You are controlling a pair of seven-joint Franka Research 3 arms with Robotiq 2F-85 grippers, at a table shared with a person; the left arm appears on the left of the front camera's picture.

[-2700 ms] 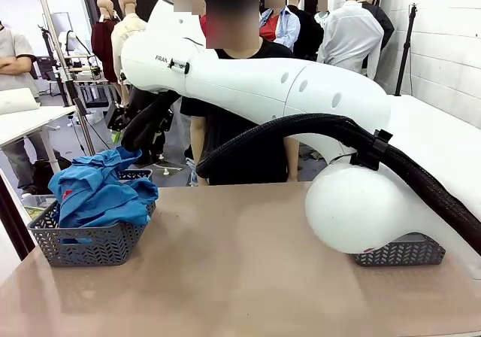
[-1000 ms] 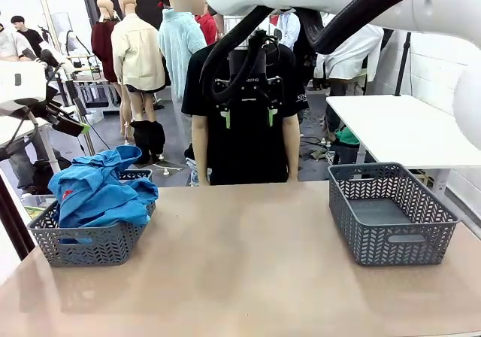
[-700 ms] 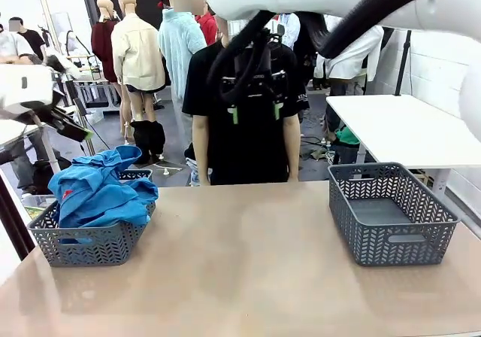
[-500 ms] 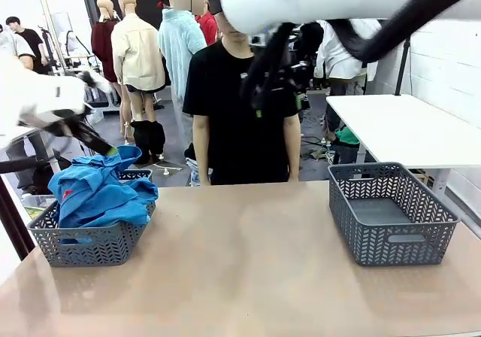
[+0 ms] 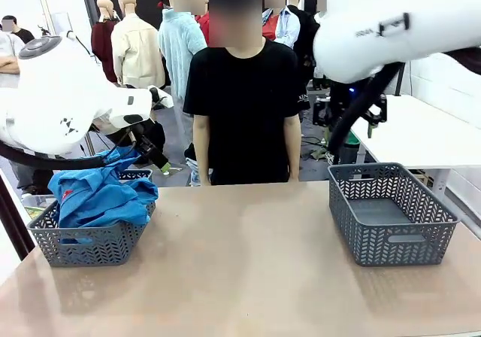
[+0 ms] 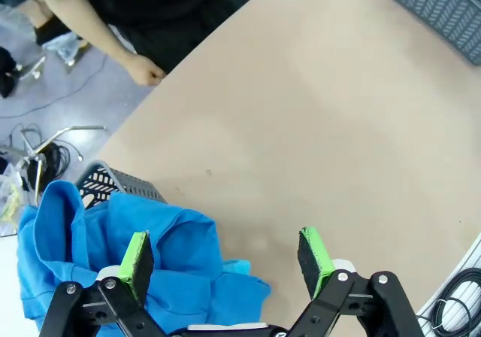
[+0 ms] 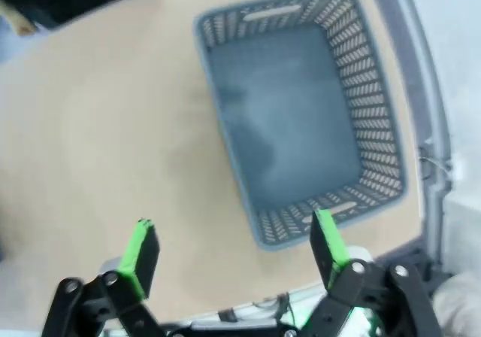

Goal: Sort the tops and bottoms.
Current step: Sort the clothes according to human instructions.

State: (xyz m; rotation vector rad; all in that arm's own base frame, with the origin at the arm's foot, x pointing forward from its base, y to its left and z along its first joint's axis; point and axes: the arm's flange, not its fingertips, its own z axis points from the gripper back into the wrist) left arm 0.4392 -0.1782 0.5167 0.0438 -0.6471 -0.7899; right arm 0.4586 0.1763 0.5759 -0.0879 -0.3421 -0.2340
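Observation:
The tops [image 5: 99,192] are a heap of blue fabric garments, one with a small red tag, piled in the grey basket [image 5: 83,248] at the table's left. In the left wrist view the tops [image 6: 176,258] lie just under my open left gripper [image 6: 225,254], which hangs above them with nothing between its fingers. From the front, the left gripper [image 5: 156,156] sits over the basket's far side. My right gripper [image 7: 234,244] is open and empty, high above the empty grey basket [image 7: 376,104] at the right [image 5: 391,217]. No bottoms can be told apart in the heap.
A person in a black shirt [image 5: 244,104] stands at the far edge, arms down; one hand [image 6: 146,72] hangs by the table edge. The tan tabletop [image 5: 240,262] lies bare between the two baskets. A white table [image 5: 421,130] stands behind right.
The right arm swung from the middle to the right, over the right basket. The left arm came in from the left, over the basket of tops. Both grippers stayed open.

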